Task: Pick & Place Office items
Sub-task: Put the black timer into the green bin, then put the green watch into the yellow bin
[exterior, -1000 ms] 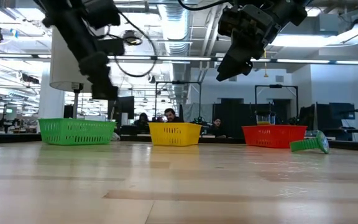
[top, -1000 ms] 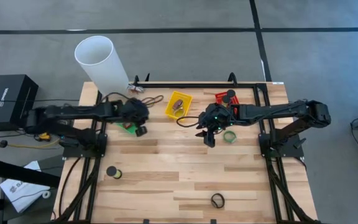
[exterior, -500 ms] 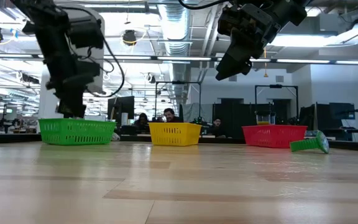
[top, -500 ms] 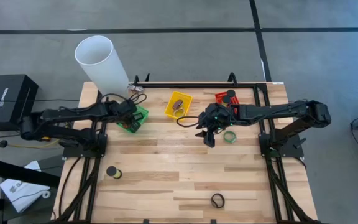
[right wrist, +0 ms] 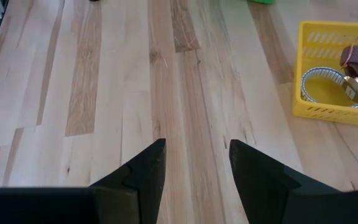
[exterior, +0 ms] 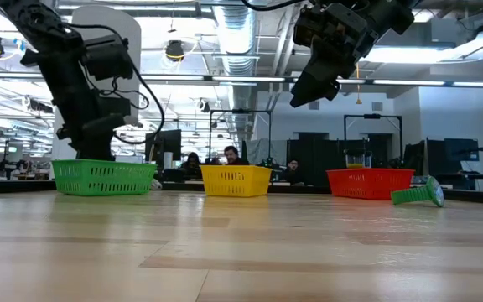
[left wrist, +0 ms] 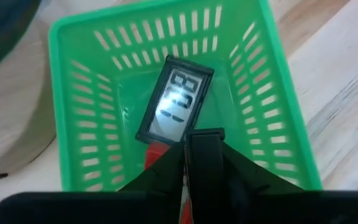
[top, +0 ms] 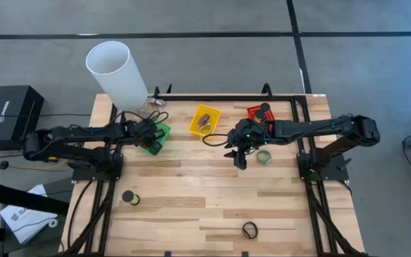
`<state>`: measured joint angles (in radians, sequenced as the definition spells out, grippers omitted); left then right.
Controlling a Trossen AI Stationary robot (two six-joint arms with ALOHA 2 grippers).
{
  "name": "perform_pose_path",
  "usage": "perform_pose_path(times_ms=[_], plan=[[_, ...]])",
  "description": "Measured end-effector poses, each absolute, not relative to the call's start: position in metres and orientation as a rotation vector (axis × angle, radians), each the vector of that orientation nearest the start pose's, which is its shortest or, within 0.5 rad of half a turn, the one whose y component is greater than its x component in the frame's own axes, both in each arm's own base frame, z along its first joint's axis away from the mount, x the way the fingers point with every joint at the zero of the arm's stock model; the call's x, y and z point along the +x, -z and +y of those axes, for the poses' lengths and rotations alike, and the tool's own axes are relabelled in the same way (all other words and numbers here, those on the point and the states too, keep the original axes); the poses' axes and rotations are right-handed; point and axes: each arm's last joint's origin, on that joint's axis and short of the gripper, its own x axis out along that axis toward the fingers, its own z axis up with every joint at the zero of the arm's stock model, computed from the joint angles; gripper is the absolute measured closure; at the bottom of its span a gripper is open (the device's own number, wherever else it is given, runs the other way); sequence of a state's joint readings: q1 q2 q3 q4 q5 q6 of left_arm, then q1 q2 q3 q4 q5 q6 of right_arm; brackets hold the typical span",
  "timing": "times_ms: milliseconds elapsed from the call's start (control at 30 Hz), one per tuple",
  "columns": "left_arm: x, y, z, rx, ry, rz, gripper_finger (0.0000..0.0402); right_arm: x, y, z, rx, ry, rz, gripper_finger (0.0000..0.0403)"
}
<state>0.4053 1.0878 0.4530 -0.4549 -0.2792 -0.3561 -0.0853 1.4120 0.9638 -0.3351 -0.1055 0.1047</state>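
My left gripper (left wrist: 185, 148) reaches down into the green basket (top: 160, 135) at the table's far left, shut on a red rectangle (left wrist: 156, 151). A small black-framed display (left wrist: 174, 102) lies flat on the basket floor just beyond the fingertips. My right gripper (top: 239, 158) hangs open above bare wood at mid table, with nothing between its fingers (right wrist: 148, 163). A green ring (top: 263, 156) lies beside it on the table's right. A black spool (top: 128, 197) and a black ring (top: 249, 230) rest nearer the front edge. My left gripper pinches the red rectangle between its two fingers; red shows in the narrow gap (left wrist: 182, 200) and past one fingertip. The fingers slant down from above into the basket. They hide most of the piece, and I cannot tell whether it touches the basket floor.
A yellow basket (top: 205, 119) with watch-like bands and a red basket (top: 257, 112) stand along the far edge. A big white cylinder (top: 116, 70) rises at the far left corner. The middle and front of the wooden table (top: 205, 207) are open.
My left gripper has drawn back toward the table's left and gone down into the green basket, rolling its wrist as it went. My right gripper has kept still.
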Motion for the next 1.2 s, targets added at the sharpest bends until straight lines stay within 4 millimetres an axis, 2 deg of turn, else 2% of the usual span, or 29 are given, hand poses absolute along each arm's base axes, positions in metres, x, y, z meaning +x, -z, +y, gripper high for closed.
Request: perform_pose_path(times_ms=[400,533,900,1067,1200], plan=[[0.162,-0.158,0.076,-0.370,-0.787,0.924,0.0238,0.293,-0.244,-0.022,0.174,0.022,0.781,0.0234],[0.171,-0.169,0.069,-0.349,-0.730,0.793,0.0220,0.293,-0.244,-0.022,0.174,0.022,0.777,0.0234],[0.183,-0.221,0.038,-0.286,-0.496,0.342,0.0235,0.299,-0.252,-0.030,0.172,0.038,0.664,0.0234],[0.187,-0.229,0.024,-0.257,-0.405,0.268,0.0247,0.302,-0.247,-0.031,0.153,0.029,0.680,0.0234],[0.191,-0.229,0.015,-0.251,-0.352,0.257,0.0255,0.299,-0.242,-0.015,0.140,-0.133,0.747,0.0234]])
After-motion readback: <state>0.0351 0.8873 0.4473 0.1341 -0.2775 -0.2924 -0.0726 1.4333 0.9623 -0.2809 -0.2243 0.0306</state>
